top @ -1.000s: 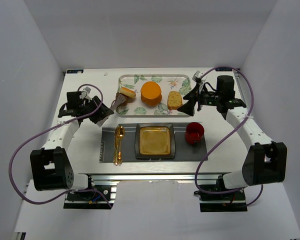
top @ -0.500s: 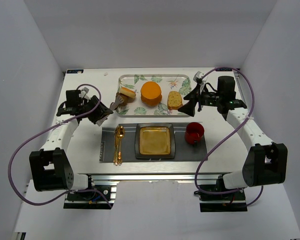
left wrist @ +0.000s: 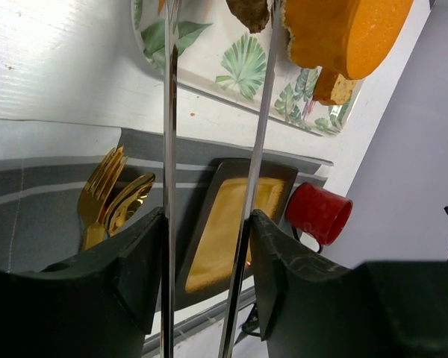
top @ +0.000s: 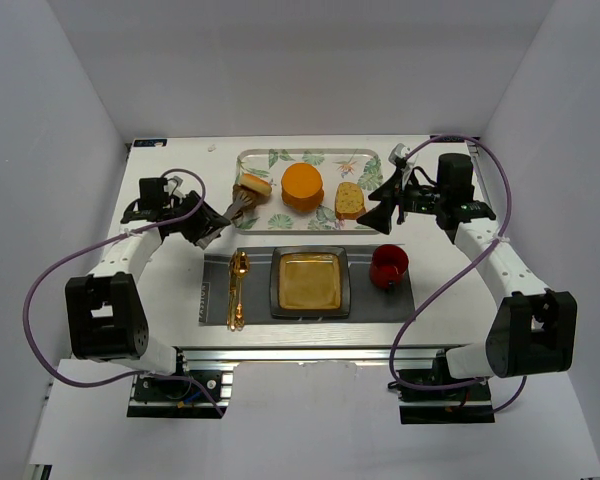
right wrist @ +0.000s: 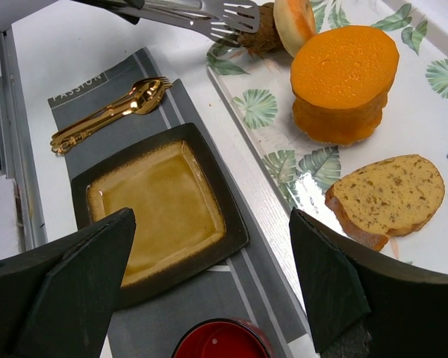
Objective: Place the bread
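Top external view: left arm holds tongs to the dark brown piece at the tray's left end.
The left gripper (top: pixel 210 222) is pinched on the handles of metal tongs (top: pixel 235 205), whose tips are at the dark brown piece over the left end of the leaf-patterned tray (top: pixel 325 160); whether the piece is lifted cannot be told. On the tray, a round orange cake (top: pixel 302 186) stands in the middle and a bread slice (top: pixel 349 200) lies to its right. Just beside the tray's right end, the right gripper (top: pixel 380 200) hangs with its jaws spread wide, holding nothing. Nearer the arms, a grey placemat (top: pixel 215 290) carries gold cutlery (top: pixel 237 290), a square amber plate (top: pixel 310 282) and a red mug (top: pixel 388 266).
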Controlling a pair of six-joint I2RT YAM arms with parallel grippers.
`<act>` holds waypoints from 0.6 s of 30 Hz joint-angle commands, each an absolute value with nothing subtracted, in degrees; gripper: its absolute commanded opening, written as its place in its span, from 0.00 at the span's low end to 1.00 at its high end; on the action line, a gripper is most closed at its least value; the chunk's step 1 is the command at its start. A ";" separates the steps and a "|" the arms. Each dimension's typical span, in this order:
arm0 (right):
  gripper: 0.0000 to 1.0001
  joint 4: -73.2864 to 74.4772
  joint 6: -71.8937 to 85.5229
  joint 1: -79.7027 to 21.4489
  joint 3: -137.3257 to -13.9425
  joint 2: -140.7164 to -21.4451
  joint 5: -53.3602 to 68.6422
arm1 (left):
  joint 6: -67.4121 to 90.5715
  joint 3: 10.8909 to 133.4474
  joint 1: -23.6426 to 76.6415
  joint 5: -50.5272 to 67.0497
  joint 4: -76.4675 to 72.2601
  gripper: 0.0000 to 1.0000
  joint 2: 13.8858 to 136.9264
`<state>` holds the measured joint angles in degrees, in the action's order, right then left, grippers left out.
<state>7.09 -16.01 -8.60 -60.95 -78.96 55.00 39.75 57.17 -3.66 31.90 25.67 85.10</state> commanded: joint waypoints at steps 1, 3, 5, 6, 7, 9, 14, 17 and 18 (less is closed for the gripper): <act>0.88 5.27 -15.64 -8.17 -60.47 -76.99 56.69 | 40.78 58.89 -3.60 32.87 23.12 0.55 84.55; 0.88 5.27 -15.56 -8.26 -60.47 -76.90 56.69 | 41.22 58.19 -3.52 33.05 22.24 0.45 84.11; 0.88 5.27 -15.64 -8.26 -60.47 -76.73 56.78 | 41.40 57.57 -3.52 33.05 21.71 0.36 83.15; 0.88 5.36 -15.64 -8.17 -60.47 -76.73 56.78 | 41.57 56.87 -3.52 33.22 21.53 0.32 82.80; 0.88 5.36 -15.64 -8.26 -60.56 -76.73 56.86 | 41.57 56.52 -3.52 33.31 21.53 0.26 82.27; 0.88 5.71 -15.91 -8.26 -60.64 -76.64 56.95 | 41.66 55.38 -3.52 34.36 21.45 0.20 80.61; 0.88 6.33 -16.00 -8.17 -60.82 -76.38 57.04 | 41.84 52.13 -3.52 37.61 25.21 0.06 72.71; 0.88 6.50 -16.26 -8.17 -60.91 -76.29 57.04 | 40.44 51.16 -3.52 39.54 28.12 0.05 68.04; 0.88 6.68 -16.35 -8.17 -61.00 -76.29 57.04 | 39.82 50.89 -3.52 40.42 29.52 0.05 66.64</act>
